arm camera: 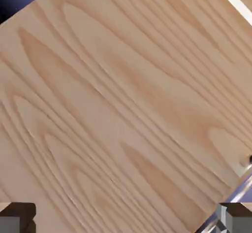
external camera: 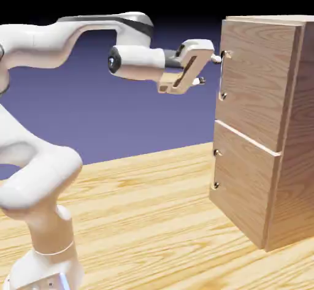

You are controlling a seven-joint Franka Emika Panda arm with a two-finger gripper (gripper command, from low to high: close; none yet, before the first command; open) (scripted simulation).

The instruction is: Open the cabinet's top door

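The cabinet point(external camera: 295, 160) stands at the exterior view's right. Its top door point(external camera: 254, 80) looks shut, flush with the front. The door's small silver handle point(external camera: 224, 55) runs down its left edge. My gripper point(external camera: 208, 69) is open and held at a slant just in front of that handle. Its upper fingertip nearly reaches the handle's top mount; I cannot tell whether they touch. In the hand view the top door's wood grain point(arm camera: 123, 109) fills the picture. My gripper point(arm camera: 126, 222) shows both grey tips far apart with nothing between them, and the handle point(arm camera: 238, 192) is a silver strip by the right tip.
Below the top door is the shorter lower door point(external camera: 242, 178) with its own handle point(external camera: 216, 169). The cabinet stands on a wooden table point(external camera: 141, 209). The arm's white links rise from the exterior view's lower left.
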